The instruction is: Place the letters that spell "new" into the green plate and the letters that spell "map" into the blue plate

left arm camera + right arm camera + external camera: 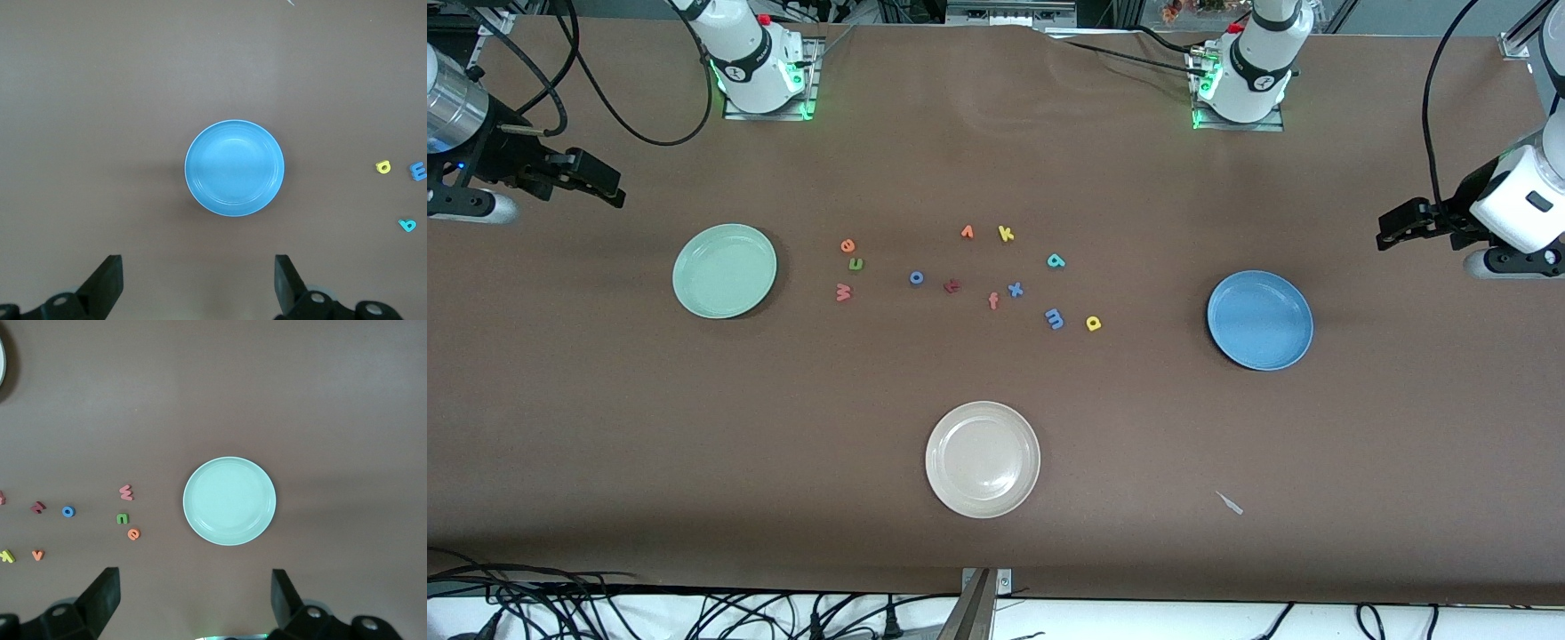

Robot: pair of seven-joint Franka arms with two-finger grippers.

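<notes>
The pale green plate (725,270) (229,501) lies toward the right arm's end, the blue plate (1260,320) (234,168) toward the left arm's end. Beside the green plate lie the orange e (848,245) (133,534), green n (856,263) (123,518) and coral w (843,292) (126,493). Closer to the blue plate lie the teal p (1056,260) (407,225), blue m (1054,318) (418,171) and yellow a (1093,324) (383,167). My right gripper (615,194) (195,597) hangs open over bare table at its end. My left gripper (1384,233) (198,280) hangs open at the other end. Both hold nothing.
A cream-white plate (983,459) sits nearest the front camera. Between the two letter groups lie a blue o (916,278), dark red t (952,285), coral f (993,301), blue x (1015,289), orange v (967,232) and yellow k (1006,234). A small white scrap (1230,503) lies near the front edge.
</notes>
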